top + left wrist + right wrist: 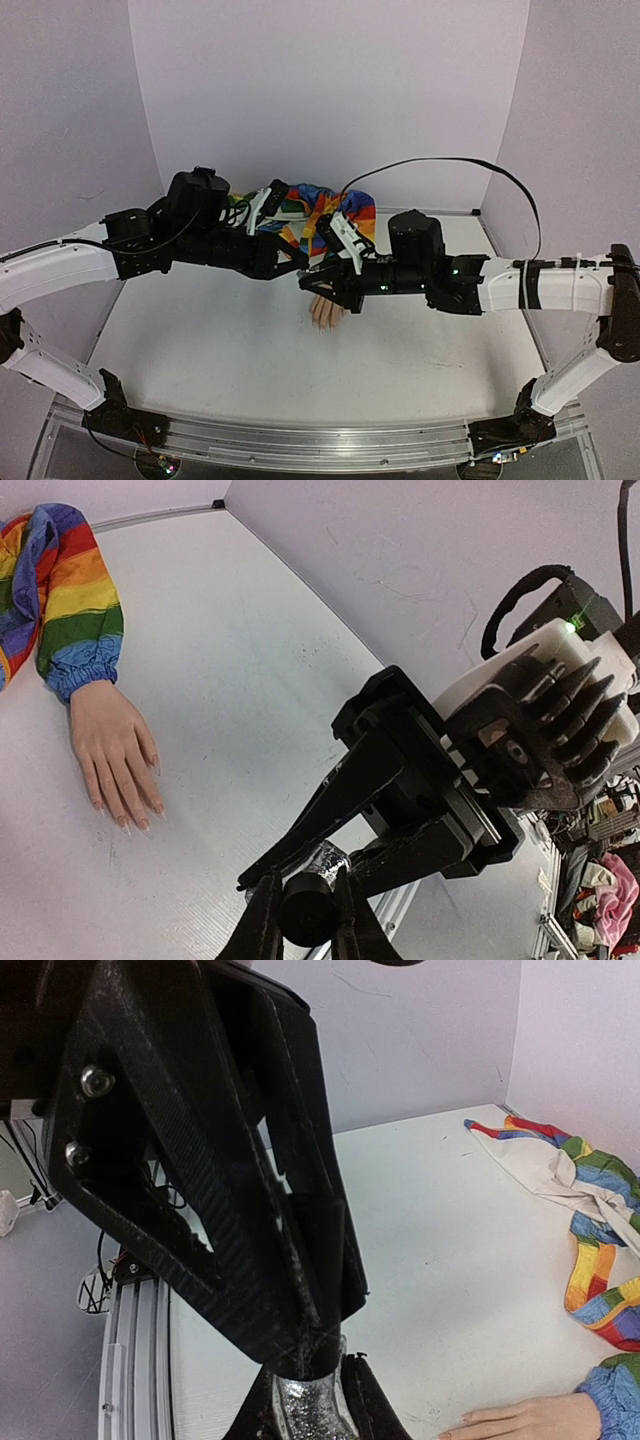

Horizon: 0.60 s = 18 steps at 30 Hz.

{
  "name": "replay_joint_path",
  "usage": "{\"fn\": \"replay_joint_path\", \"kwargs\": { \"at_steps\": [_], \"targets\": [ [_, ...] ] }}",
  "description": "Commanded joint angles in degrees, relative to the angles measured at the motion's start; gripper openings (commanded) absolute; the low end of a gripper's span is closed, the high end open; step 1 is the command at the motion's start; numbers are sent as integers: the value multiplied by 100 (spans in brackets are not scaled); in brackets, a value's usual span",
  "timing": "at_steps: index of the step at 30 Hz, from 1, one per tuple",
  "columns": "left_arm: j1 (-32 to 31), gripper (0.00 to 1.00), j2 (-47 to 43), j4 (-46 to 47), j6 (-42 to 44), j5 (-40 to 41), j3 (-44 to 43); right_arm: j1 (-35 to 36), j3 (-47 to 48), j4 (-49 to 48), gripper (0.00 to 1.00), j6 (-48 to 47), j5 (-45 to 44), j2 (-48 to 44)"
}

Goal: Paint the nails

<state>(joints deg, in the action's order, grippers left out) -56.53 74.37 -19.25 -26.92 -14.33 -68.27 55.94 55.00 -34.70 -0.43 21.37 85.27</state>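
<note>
We were at the opening step. Our left hand (pixel 304 927) was clamped on the cap (pixel 305 905) and our right hand (pixel 310 1415) on the bottle (pixel 306 1400), meeting mid-frame above the counter (pixel 420 340). The nails (pixel 122 822) lay near the middle, past the sleeve (pixel 75 600). Next, we judged, the cap needed twisting free, then lifting straight out.

sleeve (pixel 75 590) rainbow stripes, cuff (pixel 85 672) at mannequin hand (pixel 112 750) blue | hand pale flesh tone, nails (pixel 141 825) similar pale pink | table (pixel 420 350) under hand white | walls (pixel 330 90) behind hand lilac | bottle (pixel 305 1405) silver glitter, cap (pixel 308 908) black | arms (pixel 60 265) white and black
</note>
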Motion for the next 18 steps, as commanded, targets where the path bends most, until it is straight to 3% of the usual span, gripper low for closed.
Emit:
{"fn": "replay_joint_path", "kwargs": {
  "at_steps": [1, 11, 18],
  "targets": [
    [37, 0, -298, 193, -105, 272, -299, -12, 134, -216, 0, -2, -423, 49],
    [37, 0, -256, 193, -683, 622, -266, 139, 94, -477, 0, 128, -1506, 110],
    [35, 0, -65, 93, -1561, 1011, -313, 440, 27, -801, 0, 92, -2705, 220]
  ]
}}
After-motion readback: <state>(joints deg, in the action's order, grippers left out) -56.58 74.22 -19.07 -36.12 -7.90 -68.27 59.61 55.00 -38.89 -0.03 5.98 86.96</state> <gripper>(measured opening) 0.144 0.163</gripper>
